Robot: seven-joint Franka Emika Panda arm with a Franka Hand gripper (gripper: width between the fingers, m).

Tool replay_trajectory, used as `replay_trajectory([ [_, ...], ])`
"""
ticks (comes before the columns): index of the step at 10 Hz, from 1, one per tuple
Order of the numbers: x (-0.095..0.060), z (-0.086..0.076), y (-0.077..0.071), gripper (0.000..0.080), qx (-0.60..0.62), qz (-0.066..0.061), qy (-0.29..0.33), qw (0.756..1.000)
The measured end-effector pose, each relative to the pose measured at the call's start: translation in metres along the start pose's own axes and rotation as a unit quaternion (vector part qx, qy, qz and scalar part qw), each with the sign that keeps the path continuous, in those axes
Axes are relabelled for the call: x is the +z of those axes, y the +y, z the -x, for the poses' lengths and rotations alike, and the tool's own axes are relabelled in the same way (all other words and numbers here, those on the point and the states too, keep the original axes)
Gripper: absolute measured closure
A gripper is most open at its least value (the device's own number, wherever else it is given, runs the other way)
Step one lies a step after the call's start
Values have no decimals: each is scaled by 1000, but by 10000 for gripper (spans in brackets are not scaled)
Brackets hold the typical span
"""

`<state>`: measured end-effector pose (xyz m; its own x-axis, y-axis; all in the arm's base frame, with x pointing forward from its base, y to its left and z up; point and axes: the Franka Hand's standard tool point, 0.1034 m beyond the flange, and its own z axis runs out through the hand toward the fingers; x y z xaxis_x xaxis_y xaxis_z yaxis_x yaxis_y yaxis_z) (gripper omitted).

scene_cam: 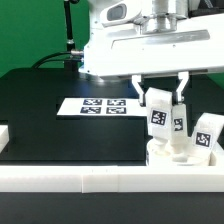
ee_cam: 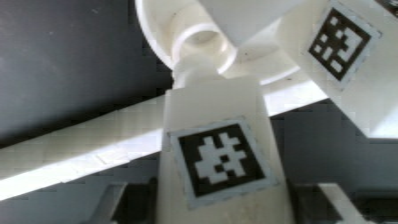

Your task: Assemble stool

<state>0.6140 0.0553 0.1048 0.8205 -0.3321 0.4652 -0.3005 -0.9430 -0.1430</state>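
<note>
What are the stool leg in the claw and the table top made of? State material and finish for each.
Leg: looks like white rigid plastic, matte and smooth; uniform colour and crisp edges, with a black-and-white square tag that may be a printed sticker. The claw is shut on it.

Table top: black and matte, showing no sharp reflections; whether it is a mat, cloth or painted board cannot be told.

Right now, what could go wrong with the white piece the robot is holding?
The gripper holds a leg upright over the seat. If the leg is tilted at the seat's hole, it may jam. Another leg stands close, so the gripper might bump it.
</note>
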Motion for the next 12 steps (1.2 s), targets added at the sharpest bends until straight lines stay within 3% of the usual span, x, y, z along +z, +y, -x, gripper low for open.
replay_trajectory([
  [7, 16, 17, 1, 474, -4, 7, -5, 1000],
  [11, 17, 15, 0, 474, -7, 4, 17, 1000],
  [12, 17, 15, 0, 417, -7, 4, 17, 1000],
])
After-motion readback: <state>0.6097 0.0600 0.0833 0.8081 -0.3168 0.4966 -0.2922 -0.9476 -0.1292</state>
